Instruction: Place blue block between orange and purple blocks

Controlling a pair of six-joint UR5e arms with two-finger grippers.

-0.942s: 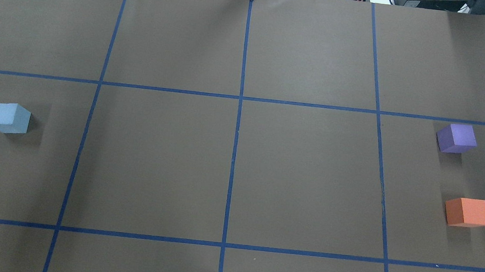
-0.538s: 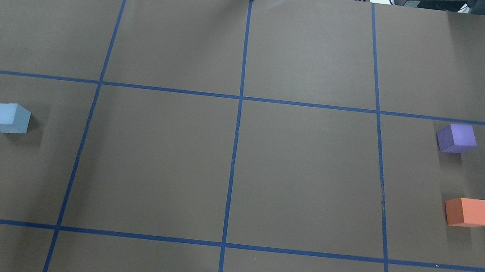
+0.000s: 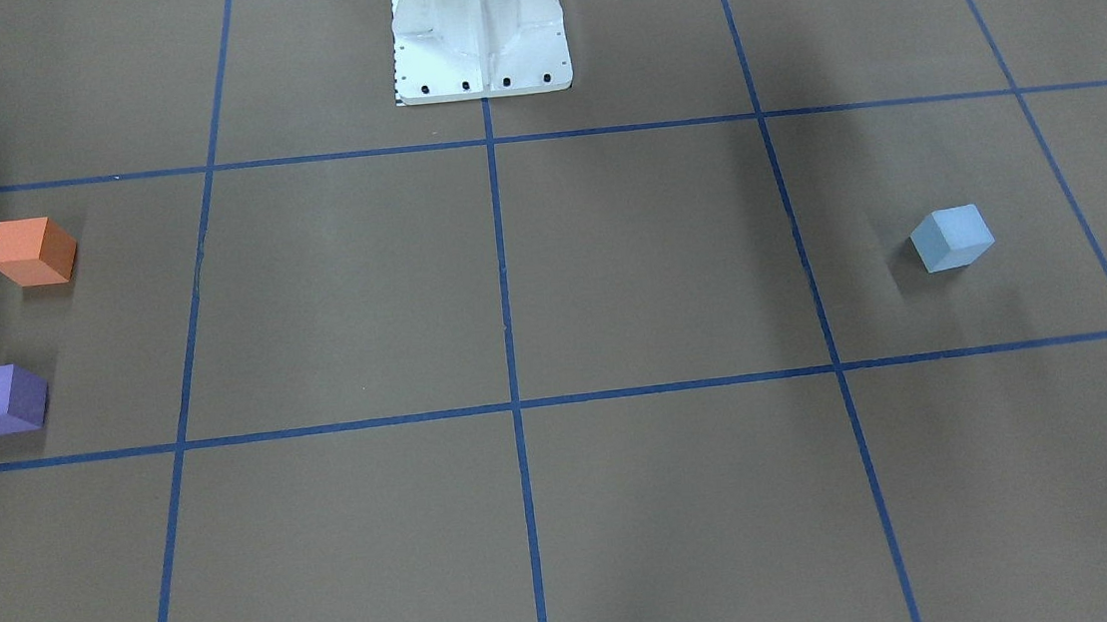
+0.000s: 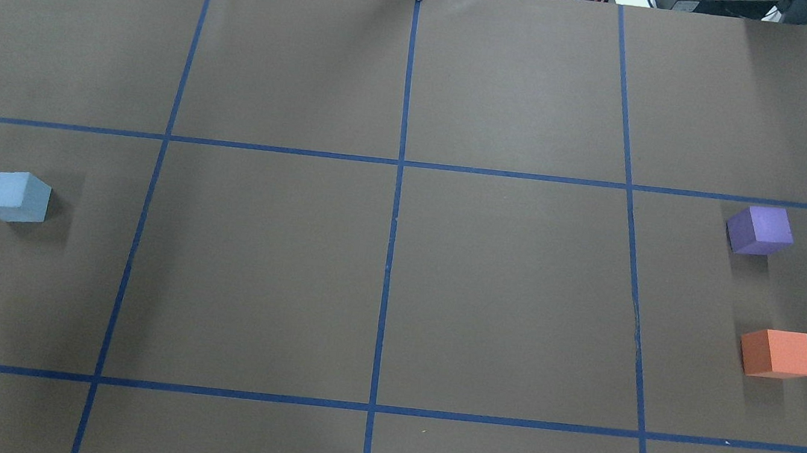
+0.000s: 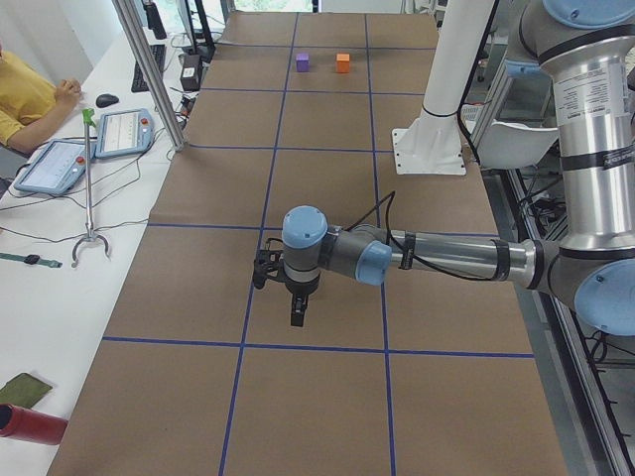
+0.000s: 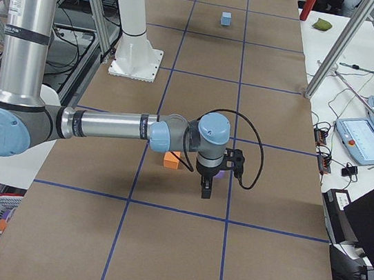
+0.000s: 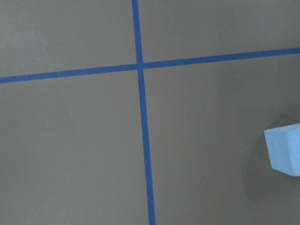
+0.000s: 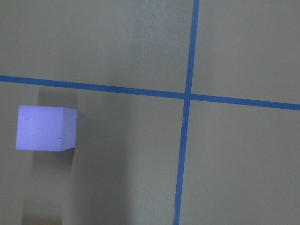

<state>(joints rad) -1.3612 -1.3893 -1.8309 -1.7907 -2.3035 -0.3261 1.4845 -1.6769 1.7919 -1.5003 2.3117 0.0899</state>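
Observation:
The blue block (image 4: 15, 196) sits on the brown table cover at the far left; it also shows in the front view (image 3: 952, 238) and at the right edge of the left wrist view (image 7: 283, 149). The purple block (image 4: 760, 230) and the orange block (image 4: 777, 354) sit at the far right with a gap between them. The purple block also shows in the right wrist view (image 8: 46, 128). My left gripper (image 5: 296, 315) hovers above the table near the blue block. My right gripper (image 6: 205, 191) hovers near the orange block (image 6: 172, 159). I cannot tell whether either gripper is open or shut.
Blue tape lines (image 4: 389, 255) divide the table cover into squares. The white robot base (image 3: 479, 27) stands at the near middle edge. Tablets (image 5: 58, 164) and a metal post (image 5: 149, 69) stand on the operators' side beyond the table.

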